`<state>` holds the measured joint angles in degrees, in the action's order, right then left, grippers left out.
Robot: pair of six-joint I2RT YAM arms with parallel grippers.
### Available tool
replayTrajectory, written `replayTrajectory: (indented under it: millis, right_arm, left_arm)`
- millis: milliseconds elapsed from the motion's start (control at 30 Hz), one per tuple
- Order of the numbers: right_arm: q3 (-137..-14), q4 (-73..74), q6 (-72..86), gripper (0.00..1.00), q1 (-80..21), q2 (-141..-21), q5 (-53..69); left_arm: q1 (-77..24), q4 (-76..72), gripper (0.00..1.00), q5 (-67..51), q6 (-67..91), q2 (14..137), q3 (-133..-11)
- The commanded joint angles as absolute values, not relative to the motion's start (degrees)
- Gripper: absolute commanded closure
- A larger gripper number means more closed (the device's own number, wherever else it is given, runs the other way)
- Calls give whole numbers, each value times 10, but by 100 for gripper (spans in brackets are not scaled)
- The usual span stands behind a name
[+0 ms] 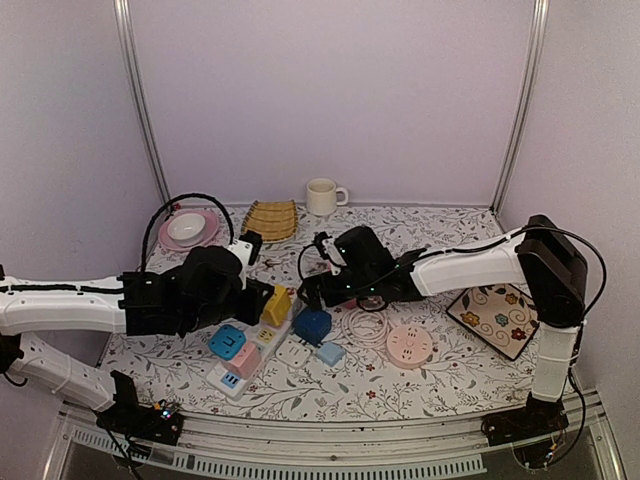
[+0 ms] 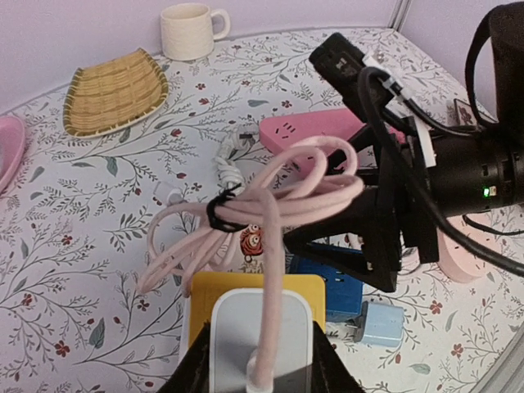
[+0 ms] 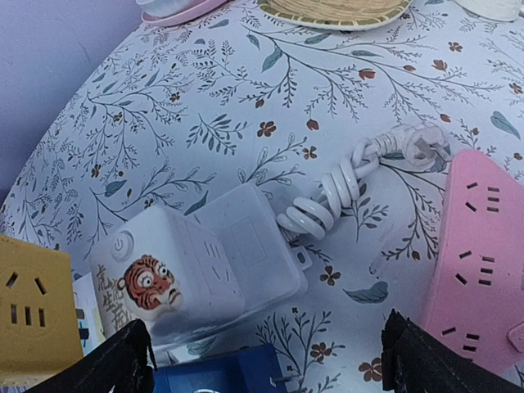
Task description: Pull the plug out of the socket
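Observation:
My left gripper (image 2: 260, 364) is shut on a white plug (image 2: 262, 332) with a pink cable (image 2: 274, 192). The plug sits in a yellow socket cube (image 2: 246, 286), and a black finger presses on each side of it. In the top view the left gripper (image 1: 262, 300) is at the yellow cube (image 1: 277, 306), over the white power strip (image 1: 290, 352). My right gripper (image 3: 266, 368) is open, with its fingers wide apart over a dark blue cube (image 3: 221, 372). It hovers just right of the yellow cube (image 1: 312, 292). The coiled pink cable hangs near the left gripper.
A white tiger-sticker socket cube (image 3: 164, 278) with a coiled white cord (image 3: 327, 201) lies ahead, beside a pink power strip (image 3: 483, 270). A light blue plug (image 1: 330, 353), round pink socket (image 1: 409, 345), flowered tile (image 1: 495, 318), cup (image 1: 322, 196), basket (image 1: 271, 220) and pink plate (image 1: 188, 230) are around.

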<state>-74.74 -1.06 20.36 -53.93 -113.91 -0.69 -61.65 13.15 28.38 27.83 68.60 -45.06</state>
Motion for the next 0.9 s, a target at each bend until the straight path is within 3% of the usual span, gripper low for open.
replayTrajectory:
  millis: [0,233,467,867]
  right_arm:
    - [-699,-39,206,0,-537,-1044,-40]
    - [-553,-160,154,0,-542,-925,-15]
    - [-474,-226,48,0,-614,-867,-67]
    - [-476,-238,31,1,-642,-878,-121]
  left_arm:
    - [-615,110,92,266,287,673,-484]
    - [-613,95,92,208,289,692,-512]
    - [-613,79,91,141,293,727,-551]
    - [-617,45,91,70,300,781,-587]
